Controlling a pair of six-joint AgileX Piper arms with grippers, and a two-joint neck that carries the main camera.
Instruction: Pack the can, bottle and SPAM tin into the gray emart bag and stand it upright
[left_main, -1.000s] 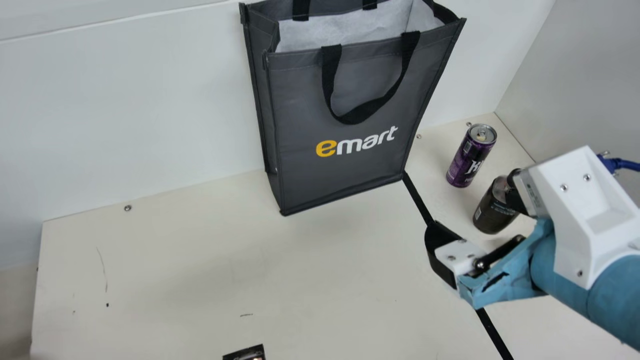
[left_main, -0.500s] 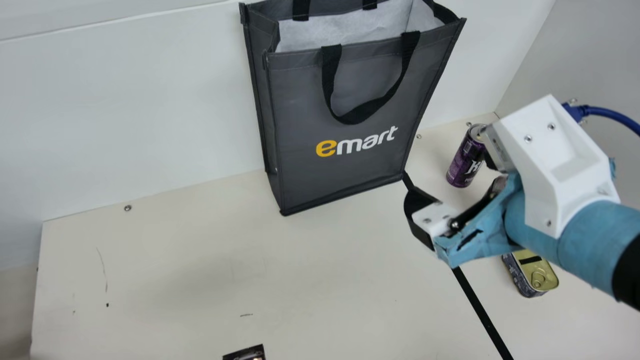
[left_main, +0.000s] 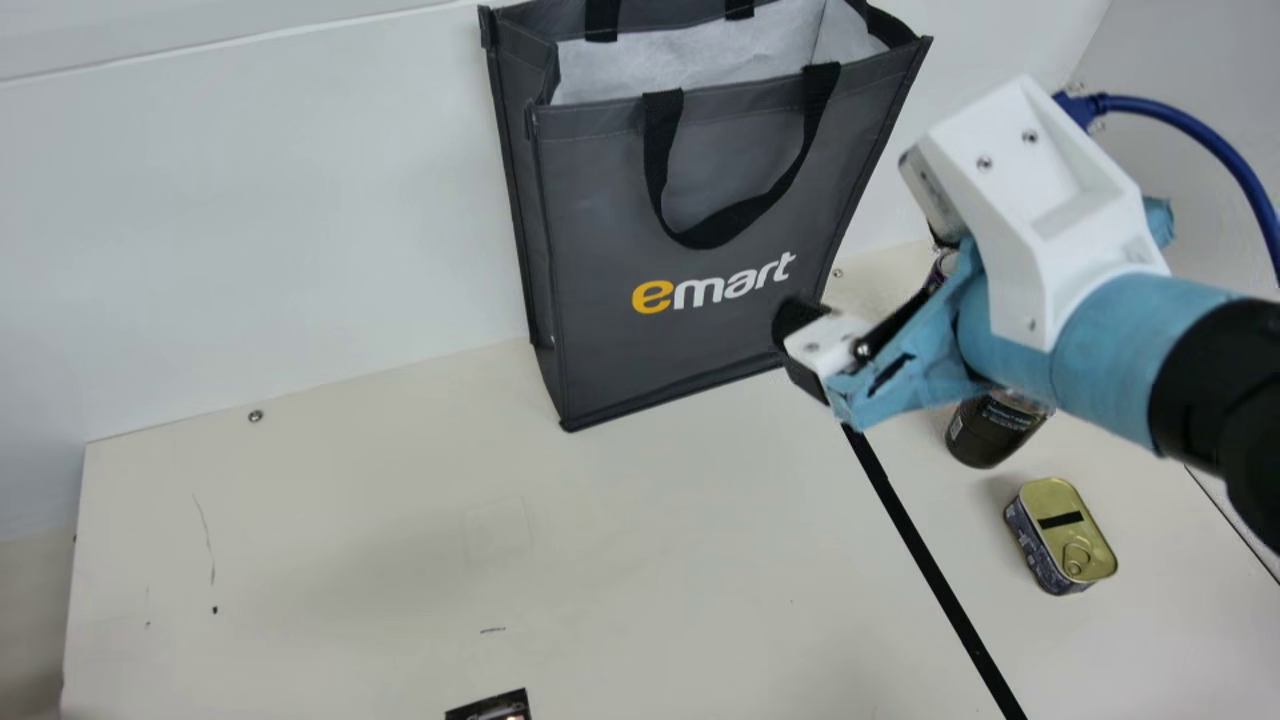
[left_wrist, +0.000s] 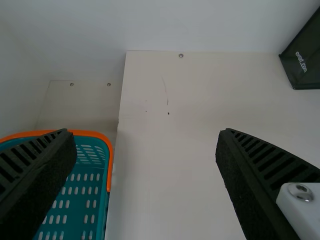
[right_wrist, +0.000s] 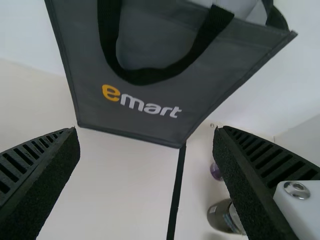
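Open tabletop (left_main: 380, 540), bag (left_main: 600, 220) behind

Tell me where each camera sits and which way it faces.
Main view: on the neck, looking down at the table and bag; right arm shows.
Left wrist view: on that wrist, facing table and teal basket; open left pincer shows.
Right wrist view: on that wrist, facing the bag; open right pincer shows.
Shared: all three show the bag.
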